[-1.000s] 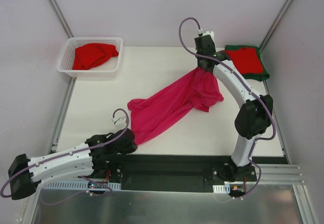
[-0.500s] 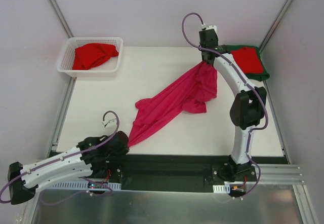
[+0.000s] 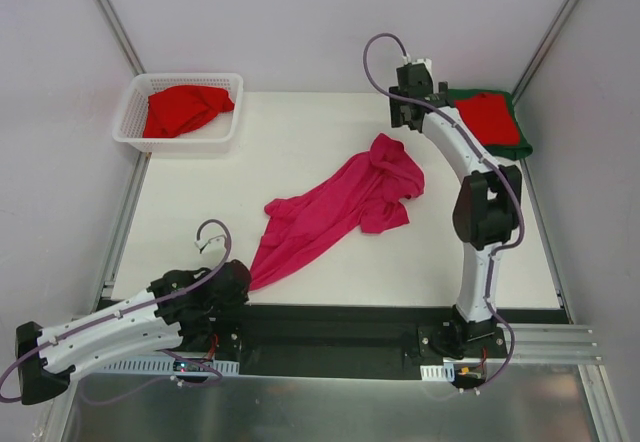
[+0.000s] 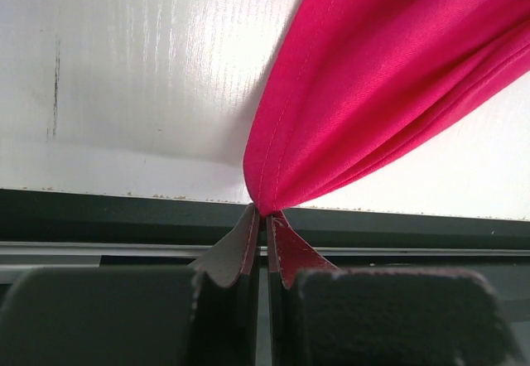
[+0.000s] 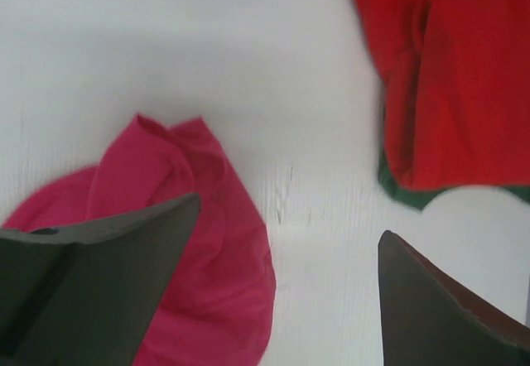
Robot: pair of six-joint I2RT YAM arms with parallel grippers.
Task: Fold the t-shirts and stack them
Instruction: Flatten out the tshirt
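A magenta-pink t-shirt (image 3: pixel 335 212) lies stretched diagonally across the white table. My left gripper (image 3: pixel 243 284) is shut on its near corner at the table's front edge; the wrist view shows the pink cloth (image 4: pixel 373 93) pinched between the closed fingertips (image 4: pixel 267 213). My right gripper (image 3: pixel 405 114) hangs open above the far end of the shirt, holding nothing; its wrist view shows the pink cloth (image 5: pixel 190 250) lying loose below the spread fingers (image 5: pixel 124 258). A folded red t-shirt (image 3: pixel 484 117) rests on a dark green one (image 3: pixel 518 147) at the back right.
A white lattice basket (image 3: pixel 133 128) stands at the back left with a crumpled red t-shirt (image 3: pixel 182 109) inside. The red and green stack (image 5: pixel 464 84) lies just right of the right gripper. A dark rail (image 3: pixel 340 322) runs along the table's front edge.
The right gripper has opened and let go of the pink t-shirt's far end, which has dropped onto the table. The left gripper keeps its hold on the near corner.
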